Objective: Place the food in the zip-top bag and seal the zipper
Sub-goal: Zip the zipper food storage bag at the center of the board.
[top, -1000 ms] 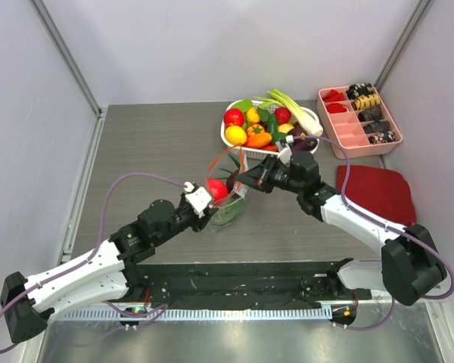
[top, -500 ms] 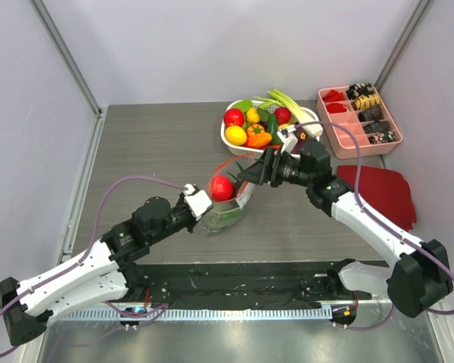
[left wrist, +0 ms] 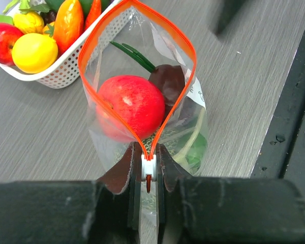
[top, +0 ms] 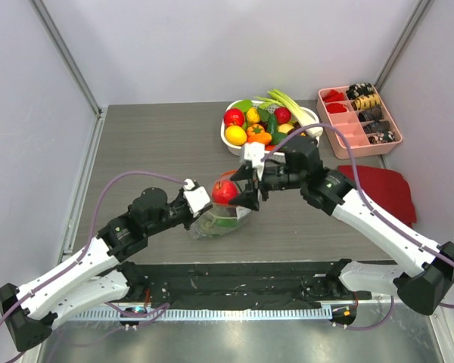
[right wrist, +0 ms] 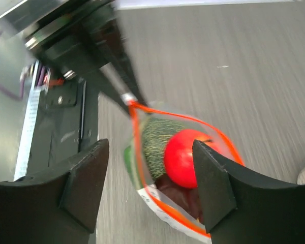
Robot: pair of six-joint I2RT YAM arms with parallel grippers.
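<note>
The left end effector [left wrist: 148, 170] is clamped on the near end of the zipper [left wrist: 83, 63], its dark flat fingers pinched together on either side of the tiny white end piece [left wrist: 149, 165]. From there the thin orange-red strip spreads into a teardrop-shaped opening. Below it hangs the bag [left wrist: 197, 124], clear crinkly plastic with a small white printed patch. It sits about mid-counter, toward the near edge. Inside are a smooth round red fruit [left wrist: 132, 104], a glossy dark brown piece [left wrist: 168, 81], a slim green stalk [left wrist: 134, 53] and a rough, grey-green broccoli-like head [right wrist: 152, 140]. The right end effector [right wrist: 148, 175] hovers over the mouth with its broad matte fingers well apart, touching nothing. A second ago it was closed on the far rim of the bag. It has since let go, and its wrist has turned and risen over the fruit. The left end effector has tightened on the zipper, and the bag now sags lower. The counter [top: 159, 144] is grey with a fine wood grain. At its far edge, right of centre, is a white perforated basket [top: 228, 138] of plastic produce. A pink divided tray [top: 346, 131] fills the far right corner. A dark red cloth [top: 378, 193] lies by the right edge.
</note>
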